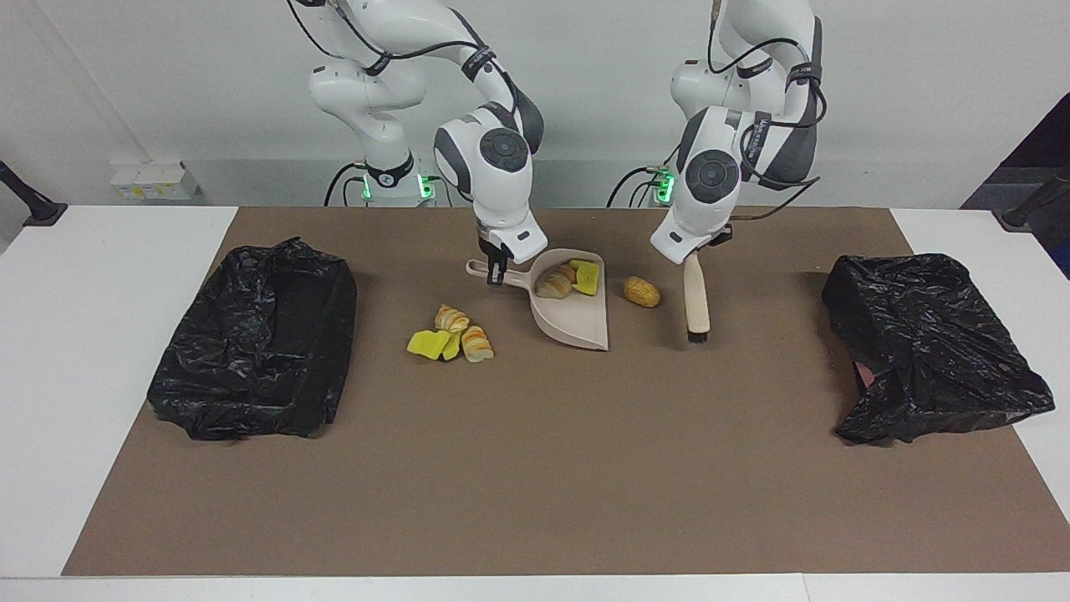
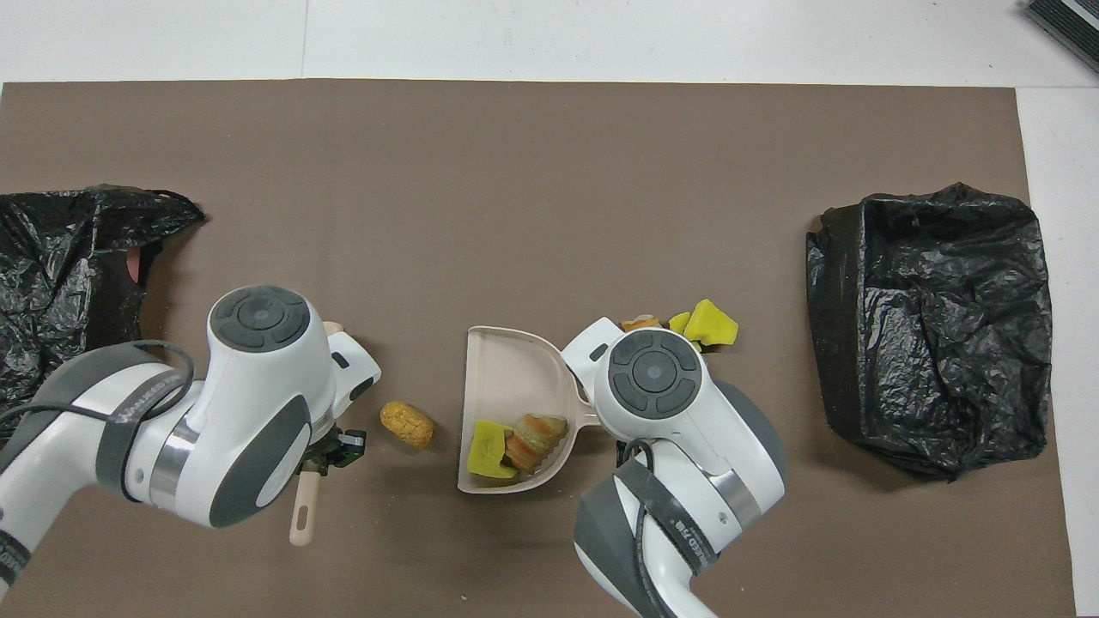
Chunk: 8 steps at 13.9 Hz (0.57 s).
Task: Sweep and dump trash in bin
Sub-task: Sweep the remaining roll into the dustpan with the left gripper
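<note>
My right gripper [image 1: 496, 272] is shut on the handle of the beige dustpan [image 1: 578, 322], which rests tilted on the brown mat. A striped croissant piece [image 1: 552, 286] and a yellow chunk [image 1: 586, 278] of trash lie in the pan's end nearer to the robots. My left gripper [image 1: 693, 256] is shut on the beige brush [image 1: 695, 299], which points bristles down, just off the mat. A brown bun [image 1: 642, 292] lies on the mat between the pan and the brush. More trash [image 1: 452, 335], yellow chunks and croissant pieces, lies beside the pan toward the right arm's end.
Two bins lined with black bags stand on the mat, one [image 1: 259, 339] at the right arm's end and one [image 1: 928, 347] at the left arm's end. White table [image 1: 92, 334] borders the mat on both sides.
</note>
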{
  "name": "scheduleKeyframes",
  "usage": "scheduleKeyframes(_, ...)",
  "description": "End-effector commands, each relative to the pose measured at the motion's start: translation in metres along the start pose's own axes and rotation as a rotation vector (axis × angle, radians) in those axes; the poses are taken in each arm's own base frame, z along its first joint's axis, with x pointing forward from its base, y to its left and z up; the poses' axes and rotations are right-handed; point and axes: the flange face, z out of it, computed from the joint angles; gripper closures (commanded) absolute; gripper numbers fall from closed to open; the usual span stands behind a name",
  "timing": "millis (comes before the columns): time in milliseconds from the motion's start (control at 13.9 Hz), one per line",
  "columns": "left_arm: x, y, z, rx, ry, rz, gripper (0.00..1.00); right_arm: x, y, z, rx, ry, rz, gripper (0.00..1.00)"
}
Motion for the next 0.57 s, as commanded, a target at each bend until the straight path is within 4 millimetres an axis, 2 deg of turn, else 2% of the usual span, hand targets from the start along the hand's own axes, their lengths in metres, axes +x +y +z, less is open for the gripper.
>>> scheduleKeyframes(0,-0.035,-0.022,0.038,-0.055,0.056,-0.06,1.0,0.002,-0.007,0.004,-0.003,0.011,0.013,1.0)
scheduleKeyframes(144,-0.037,-0.012,0.043,-0.075,0.062,-0.049,1.0,0.001,-0.007,0.007,0.004,0.004,0.012,1.0)
scheduleKeyframes(503,-0.053,0.058,0.033,-0.243,0.111,0.014,1.0,0.0,-0.006,0.008,0.004,0.001,0.014,1.0)
